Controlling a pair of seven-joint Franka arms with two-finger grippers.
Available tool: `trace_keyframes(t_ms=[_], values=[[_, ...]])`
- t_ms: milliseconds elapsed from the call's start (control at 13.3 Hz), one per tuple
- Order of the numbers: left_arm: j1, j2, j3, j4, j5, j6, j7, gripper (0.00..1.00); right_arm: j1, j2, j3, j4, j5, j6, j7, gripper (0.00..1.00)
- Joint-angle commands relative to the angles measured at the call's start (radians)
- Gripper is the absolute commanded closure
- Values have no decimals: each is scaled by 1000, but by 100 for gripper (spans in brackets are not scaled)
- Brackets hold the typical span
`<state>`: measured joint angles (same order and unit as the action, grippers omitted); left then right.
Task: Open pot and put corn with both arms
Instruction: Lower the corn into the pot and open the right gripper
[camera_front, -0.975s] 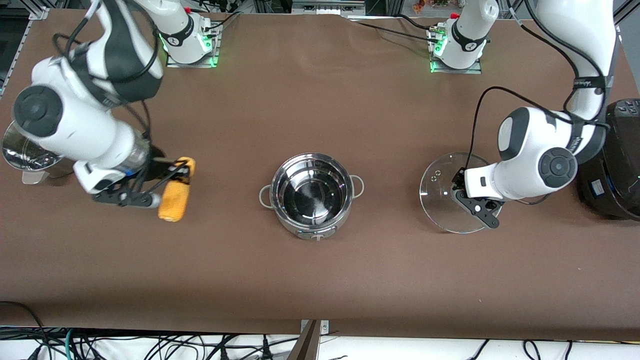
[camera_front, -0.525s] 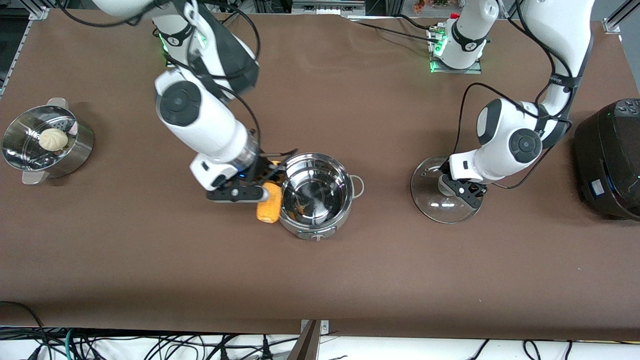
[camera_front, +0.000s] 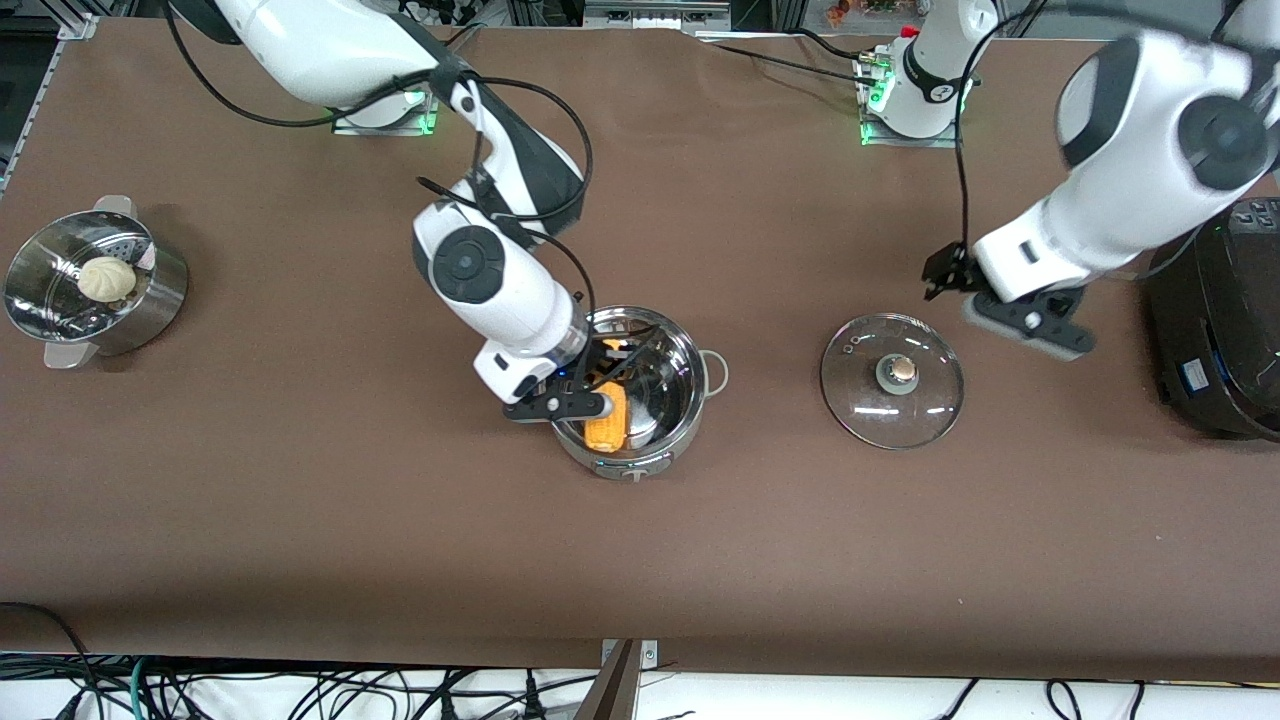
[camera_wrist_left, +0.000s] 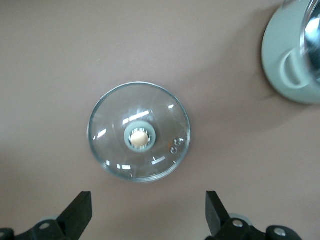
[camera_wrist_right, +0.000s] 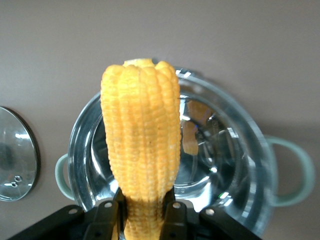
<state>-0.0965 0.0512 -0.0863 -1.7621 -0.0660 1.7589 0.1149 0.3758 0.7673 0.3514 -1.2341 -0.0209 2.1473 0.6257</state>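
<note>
The steel pot (camera_front: 692, 365) stands open in the middle of the table. My right gripper (camera_front: 598, 388) is shut on the yellow corn (camera_front: 607, 420) and holds it over the pot's open mouth, at the side toward the right arm's end. In the right wrist view the corn (camera_wrist_right: 142, 145) stands out from the gripper (camera_wrist_right: 145, 215) above the pot (camera_wrist_right: 235, 150). The glass lid (camera_front: 892, 380) lies flat on the table, toward the left arm's end from the pot. My left gripper (camera_front: 1000, 305) is open and empty in the air by the lid; it also shows in the left wrist view (camera_wrist_left: 148, 220) with the lid (camera_wrist_left: 139, 131).
A steel steamer pot (camera_front: 150, 300) with a pale bun (camera_front: 107, 278) stands at the right arm's end of the table. A black cooker (camera_front: 1220, 320) stands at the left arm's end, close to the left arm.
My right gripper carried the corn from beside the pot to over its mouth. My left gripper let go of the lid's knob and rose away; the lid stays flat on the table.
</note>
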Motion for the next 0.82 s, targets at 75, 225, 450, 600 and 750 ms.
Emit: trace_keyframes(t_ms=[75,225,450,600,750], values=[[4,19,13,238,59,-281,-118,0,21,79,-3,41,7,45,12,48],[8,12,17,279,100,-295,-121,0,21,87,-3,27,-2,68,20,0],[47,12,40,331,46,-295,-133,0,21,44,-5,30,-8,30,14,0],[49,13,40,331,48,-295,-167,0,-7,-52,-14,36,-10,-108,11,0],[49,24,40,328,48,-286,-169,0,-104,-172,-26,31,-7,-246,0,0]])
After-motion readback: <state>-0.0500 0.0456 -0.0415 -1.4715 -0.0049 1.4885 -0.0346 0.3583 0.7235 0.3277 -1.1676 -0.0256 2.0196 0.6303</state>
